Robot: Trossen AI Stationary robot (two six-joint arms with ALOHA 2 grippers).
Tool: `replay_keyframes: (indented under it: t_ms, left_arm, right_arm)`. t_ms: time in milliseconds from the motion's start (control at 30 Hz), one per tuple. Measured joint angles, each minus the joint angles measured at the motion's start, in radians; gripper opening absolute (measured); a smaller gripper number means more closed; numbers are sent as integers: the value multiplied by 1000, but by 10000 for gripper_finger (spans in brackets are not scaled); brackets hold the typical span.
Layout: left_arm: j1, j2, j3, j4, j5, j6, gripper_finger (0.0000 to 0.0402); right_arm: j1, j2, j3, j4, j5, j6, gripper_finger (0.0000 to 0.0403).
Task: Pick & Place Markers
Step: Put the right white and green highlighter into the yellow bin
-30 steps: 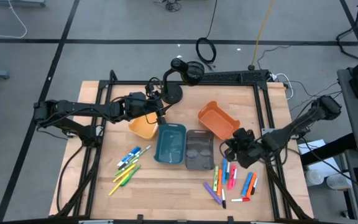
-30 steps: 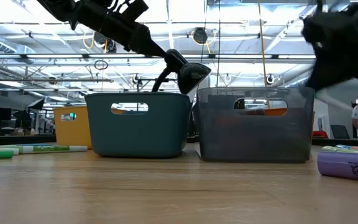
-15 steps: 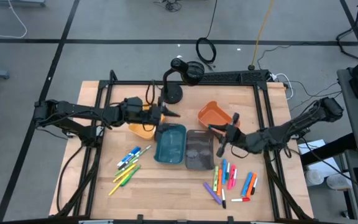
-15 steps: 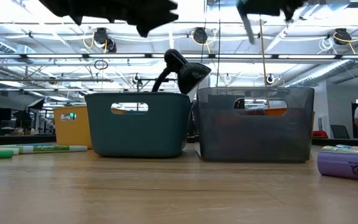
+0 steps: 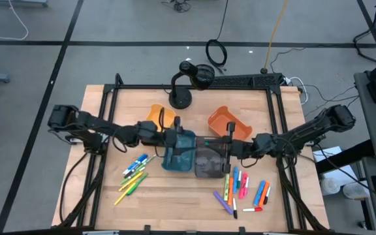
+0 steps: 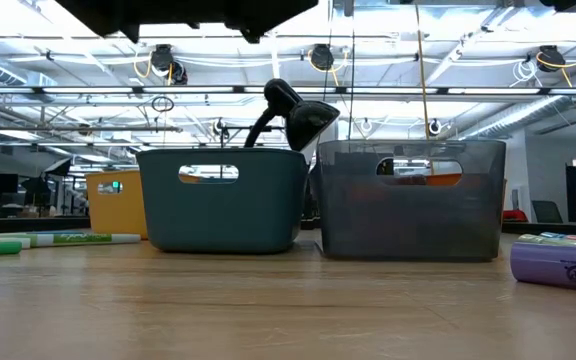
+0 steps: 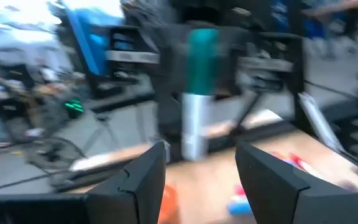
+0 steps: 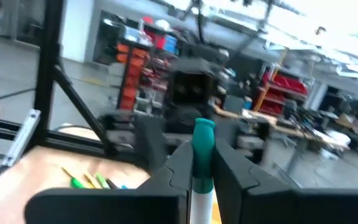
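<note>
My right gripper (image 5: 227, 140) hovers over the grey bin (image 5: 209, 156), pointing toward the table's left, shut on a marker (image 8: 202, 149) with a teal cap and white body. My left gripper (image 5: 177, 132) hangs over the teal bin (image 5: 178, 153), open and facing the right one. The left wrist view shows that marker (image 7: 194, 93) beyond my open left gripper (image 7: 201, 158). Loose markers lie flat on the table in two groups, left (image 5: 134, 173) and right (image 5: 243, 189). My right gripper pinches the marker between its two fingers on the teal cap, above the white body (image 8: 202, 186). The fingers come level from the table's right and lie across the marker. It stands upright, cap up, lifted clear of table and bins.
A yellow bin (image 5: 156, 116) sits behind the left arm and an orange bin (image 5: 229, 125) behind the right gripper. A black lamp-like stand (image 5: 188, 81) rises at the far edge. The low view shows the teal bin (image 6: 223, 200), grey bin (image 6: 408, 200) and a purple marker (image 6: 558, 262).
My right gripper has risen from the right-hand marker group with the marker and travelled left to above the grey bin. My left gripper has left the yellow bin, swung toward the near edge and right, and now points at the right gripper over the teal bin.
</note>
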Motion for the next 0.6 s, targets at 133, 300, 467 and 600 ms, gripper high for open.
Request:
replay_keyframes:
  t_ms: [133,300,467,600]
  left_arm:
    - [0,52,9,105,-10,-57,200]
    - [-1,109,66,97,5,-65,200]
    - [0,178,127,86,5,-63,200]
    - [0,216,161,84,6,-57,200]
  right_arm:
    - [0,12,0,6,2,-16,30]
    - [0,14,0,7,1,-13,28]
    - [0,14,0,7,2,7,30]
    - [0,14,0,7,3,8,28]
